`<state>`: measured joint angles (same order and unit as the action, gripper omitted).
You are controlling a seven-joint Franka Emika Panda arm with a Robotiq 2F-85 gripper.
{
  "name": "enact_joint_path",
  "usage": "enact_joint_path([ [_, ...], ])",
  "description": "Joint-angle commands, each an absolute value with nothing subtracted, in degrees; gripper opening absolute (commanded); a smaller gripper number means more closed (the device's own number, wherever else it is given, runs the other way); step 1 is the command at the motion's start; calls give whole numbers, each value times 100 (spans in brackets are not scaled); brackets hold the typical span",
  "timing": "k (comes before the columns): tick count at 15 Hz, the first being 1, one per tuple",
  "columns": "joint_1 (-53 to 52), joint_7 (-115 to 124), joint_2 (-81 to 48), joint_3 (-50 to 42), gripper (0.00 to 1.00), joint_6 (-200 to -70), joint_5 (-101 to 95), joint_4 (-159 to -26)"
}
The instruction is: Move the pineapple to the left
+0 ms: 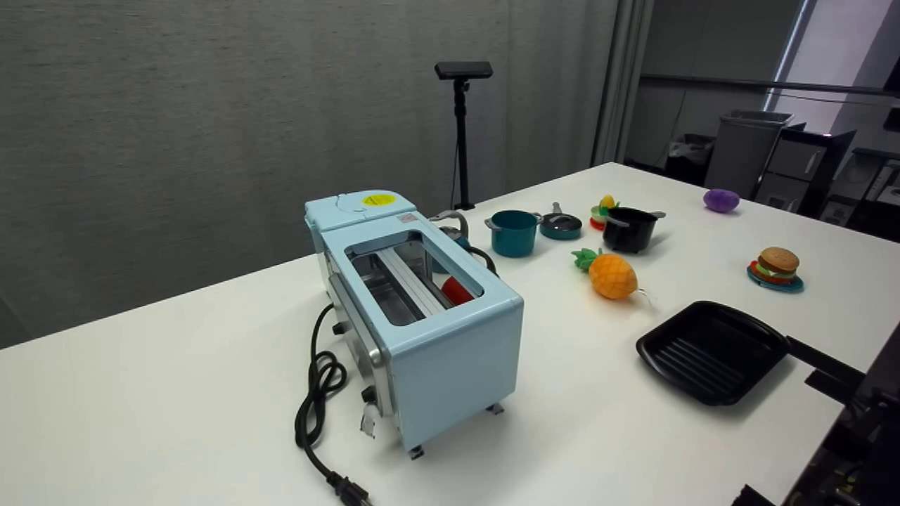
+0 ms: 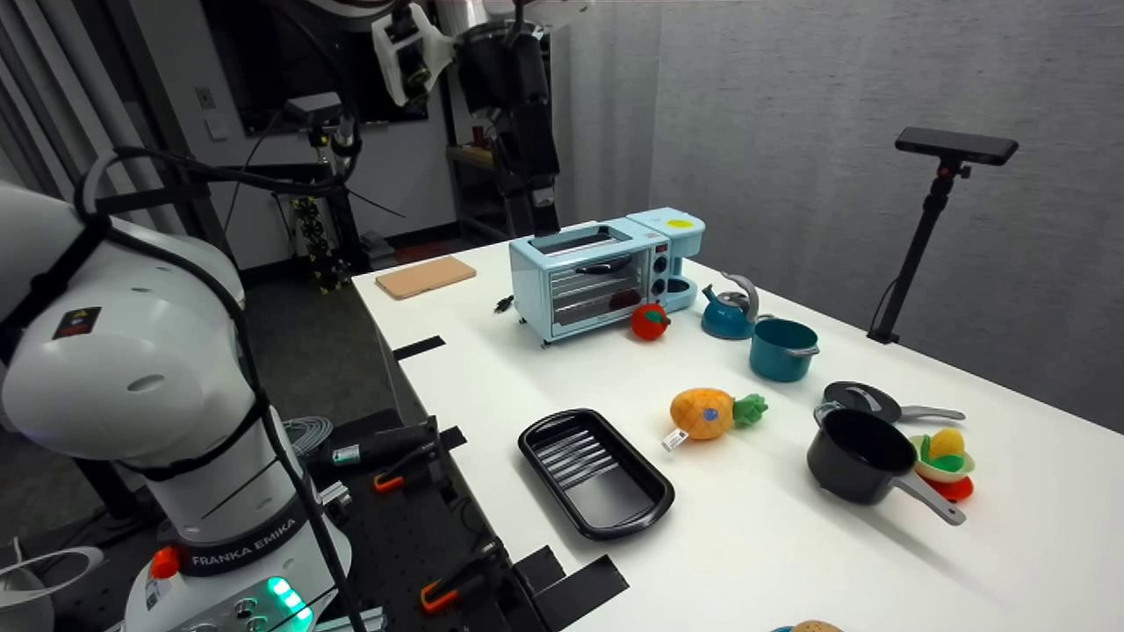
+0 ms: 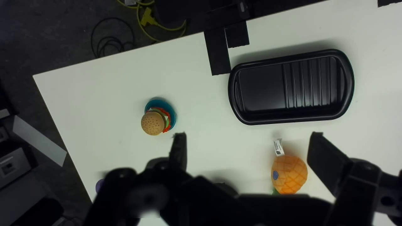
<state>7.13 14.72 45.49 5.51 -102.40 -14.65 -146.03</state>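
Observation:
The pineapple (image 1: pixel 613 276) is a small orange toy with a green leafy top, lying on its side on the white table. It also shows in an exterior view (image 2: pixel 702 414), leaves pointing away from the black tray, a white tag at its base. In the wrist view the pineapple (image 3: pixel 289 174) appears beneath the jaws, nearer the right finger; most of its leaves are hidden by the gripper body. My gripper (image 3: pixel 248 135) is open and empty, its fingers wide apart. In an exterior view the gripper (image 2: pixel 540 211) hangs high above the table, well apart from the pineapple.
A black ridged tray (image 2: pixel 597 474) lies beside the pineapple. The light-blue toaster (image 1: pixel 457 376) stands at one side, with a red toy (image 2: pixel 650 322) and kettle (image 2: pixel 729 314) near it. A teal pot (image 2: pixel 781 349), black pot (image 2: pixel 861 456) and burger toy (image 3: pixel 153 123) also sit around.

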Motion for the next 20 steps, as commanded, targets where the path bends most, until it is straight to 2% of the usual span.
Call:
enact_joint_path([
  [1,683,1566,4459,452,100,-10435,-1480,-14624],
  [9,811,2057,3795,406,100,-11364,-1473,-14614],
  [20,966,2680,1971,473,100,-12368,-1867,-14102],
])
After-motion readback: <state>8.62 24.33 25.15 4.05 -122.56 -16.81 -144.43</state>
